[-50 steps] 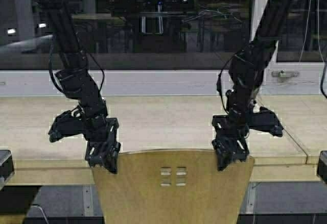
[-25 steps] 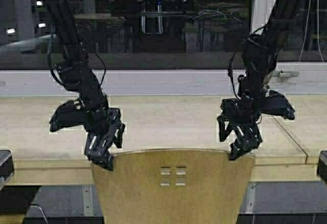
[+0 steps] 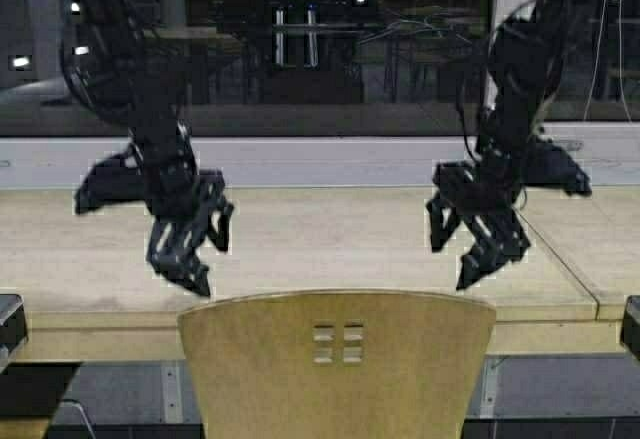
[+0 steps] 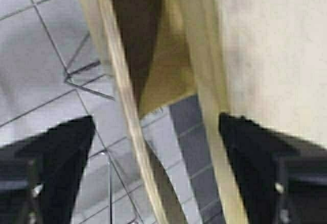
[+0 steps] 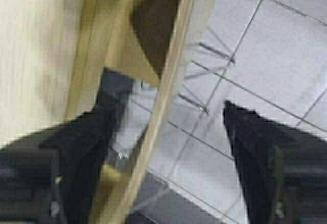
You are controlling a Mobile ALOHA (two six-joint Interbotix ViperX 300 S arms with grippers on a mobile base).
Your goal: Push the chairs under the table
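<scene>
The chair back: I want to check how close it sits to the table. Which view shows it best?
The high view: the whole chair back with its slots stands a short gap away from the table edge. Both wrist views show only its thin top edge, seen from above, between open end effector fingers.

chair (image 3: 338,369): mustard yellow | table (image 3: 320,239): pale wood, yellowish edge | hands: black | floor (image 4: 41,55): grey tiles

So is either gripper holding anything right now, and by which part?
Nothing is held. The left gripper and right gripper hang open above the chair back, clear of it.
</scene>
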